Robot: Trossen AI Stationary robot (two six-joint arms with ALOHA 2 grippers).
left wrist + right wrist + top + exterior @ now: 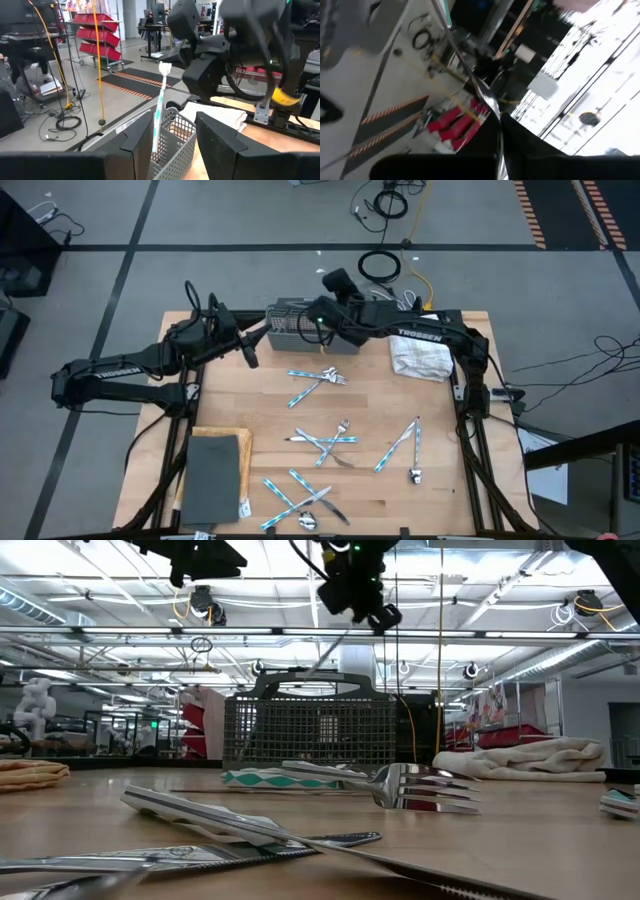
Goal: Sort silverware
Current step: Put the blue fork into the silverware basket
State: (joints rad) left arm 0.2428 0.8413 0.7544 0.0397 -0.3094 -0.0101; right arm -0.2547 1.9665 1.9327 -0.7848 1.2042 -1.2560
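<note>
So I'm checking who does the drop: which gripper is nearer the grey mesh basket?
The right gripper: it hangs over the grey mesh basket, shut on a piece of silverware. The left gripper sits just beside the basket's left end, open.

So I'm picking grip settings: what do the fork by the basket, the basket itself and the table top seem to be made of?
Fork: shiny, mirror-like tines suggest polished metal; its blue-and-white patterned handle looks like plastic or glazed ceramic, hard to tell. Basket: a grey open grid, probably plastic or coated wire. Table: pale with visible plank lines and grain, likely wood with a smooth finish.
</note>
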